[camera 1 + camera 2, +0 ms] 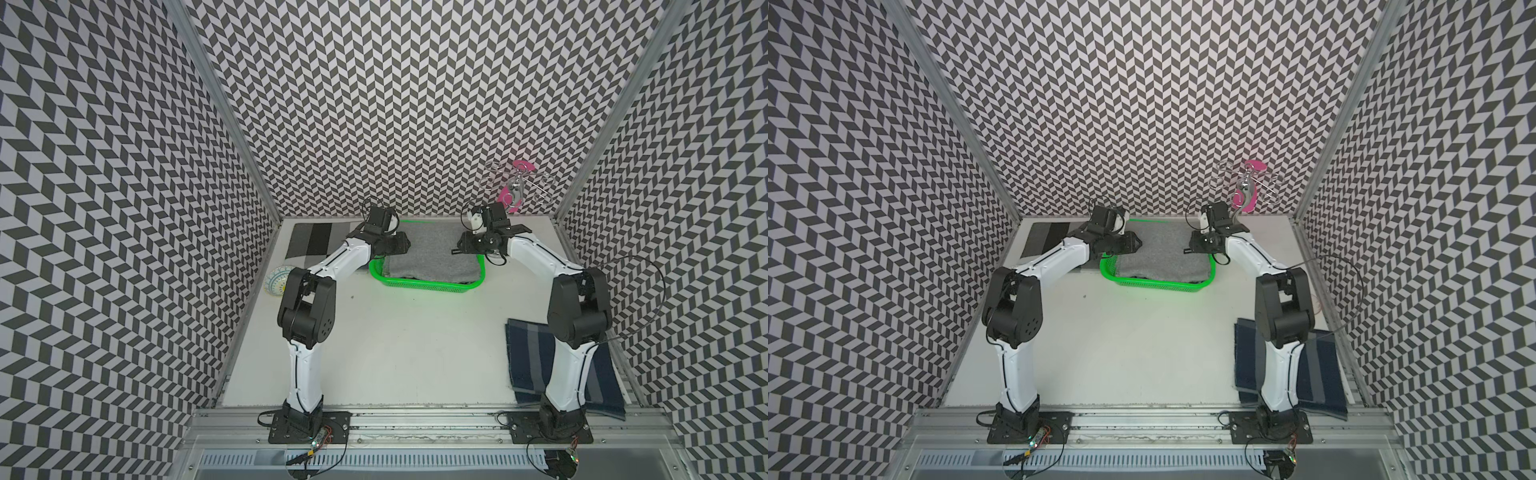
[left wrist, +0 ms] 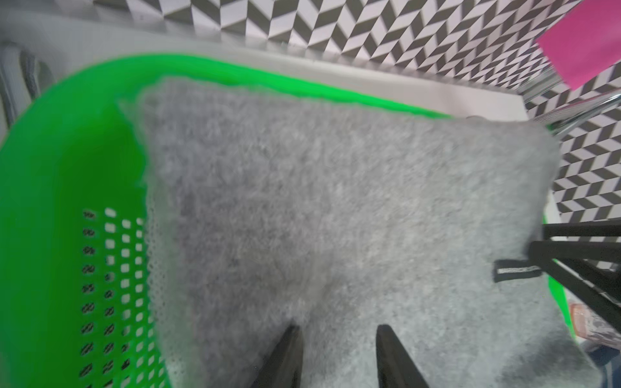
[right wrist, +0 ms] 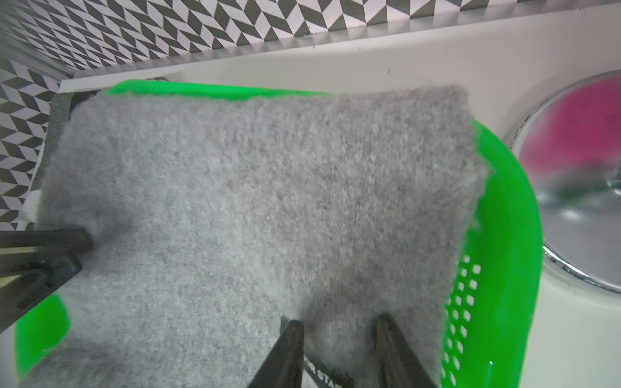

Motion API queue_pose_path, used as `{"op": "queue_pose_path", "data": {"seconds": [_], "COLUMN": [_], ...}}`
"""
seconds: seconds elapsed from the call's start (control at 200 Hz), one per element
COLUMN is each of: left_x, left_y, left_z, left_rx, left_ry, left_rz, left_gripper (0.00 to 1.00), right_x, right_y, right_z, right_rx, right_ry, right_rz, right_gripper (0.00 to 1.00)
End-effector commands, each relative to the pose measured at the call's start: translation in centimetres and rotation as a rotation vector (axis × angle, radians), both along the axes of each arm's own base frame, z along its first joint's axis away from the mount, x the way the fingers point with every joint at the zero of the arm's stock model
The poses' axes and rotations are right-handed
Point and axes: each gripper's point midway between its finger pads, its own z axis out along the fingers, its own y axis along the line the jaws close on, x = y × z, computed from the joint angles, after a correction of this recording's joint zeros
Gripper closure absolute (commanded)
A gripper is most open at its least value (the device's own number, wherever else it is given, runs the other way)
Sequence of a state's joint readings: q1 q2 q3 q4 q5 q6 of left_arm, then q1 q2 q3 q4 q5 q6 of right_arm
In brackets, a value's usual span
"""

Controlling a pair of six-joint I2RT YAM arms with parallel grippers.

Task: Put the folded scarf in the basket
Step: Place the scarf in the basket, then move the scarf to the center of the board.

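1. The scarf is a grey, fuzzy, folded rectangle lying in the basket at the far middle of the table. In both top views its far edge covers only part of the basket's far rim.
2. Only the wrist views show its fluffy nap. The right wrist view also shows a black label with white lettering at the scarf's edge.
3. The basket's bright green wall and its perforations are clear in the left wrist view. In a top view only the near rim shows the holes.
4. The left gripper has its fingers apart with scarf between them. I cannot tell whether they pinch it.
5. The same goes for the right gripper, whose fingers straddle the label.
6. Only the top views show both grippers facing each other across the scarf, left and right.
7. Only the top left view shows a patterned bowl; both top views show a grey striped cloth and a navy striped cloth.
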State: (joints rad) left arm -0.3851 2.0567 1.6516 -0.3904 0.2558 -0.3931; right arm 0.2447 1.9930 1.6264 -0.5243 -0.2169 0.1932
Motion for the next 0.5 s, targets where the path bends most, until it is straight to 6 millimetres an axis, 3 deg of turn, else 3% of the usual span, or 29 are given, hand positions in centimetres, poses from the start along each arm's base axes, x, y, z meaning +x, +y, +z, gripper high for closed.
{"op": "queue_pose_path", "data": {"seconds": [0.0, 0.16, 0.285, 0.386, 0.496], "left_x": [0.1, -0.5, -1.8, -5.3, -10.7], "left_y": [0.8, 0.1, -0.4, -3.4, -6.5], "left_z": [-0.3, 5.7, 9.6, 11.5, 10.9], "left_rx": [0.021, 0.001, -0.028, -0.026, -0.098], "left_ry": [0.032, -0.088, -0.112, -0.144, -0.09], "left_rz": [0.043, 0.043, 0.027, -0.06, -0.15], "left_gripper": [0.6, 0.56, 0.55, 0.55, 0.55], "right_x": [0.0, -2.0, -5.0, -8.4, -11.8], "right_y": [-0.3, -0.2, -0.3, -0.6, -2.4], "right_z": [0.9, 5.1, 7.3, 8.6, 9.0], "right_rx": [-0.021, 0.031, 0.079, 0.114, 0.102], "right_ry": [-0.026, -0.079, -0.061, -0.037, 0.0], "right_rz": [0.011, 0.024, 0.023, 0.017, -0.063], "right_gripper": [0.61, 0.6, 0.6, 0.6, 0.59]}}
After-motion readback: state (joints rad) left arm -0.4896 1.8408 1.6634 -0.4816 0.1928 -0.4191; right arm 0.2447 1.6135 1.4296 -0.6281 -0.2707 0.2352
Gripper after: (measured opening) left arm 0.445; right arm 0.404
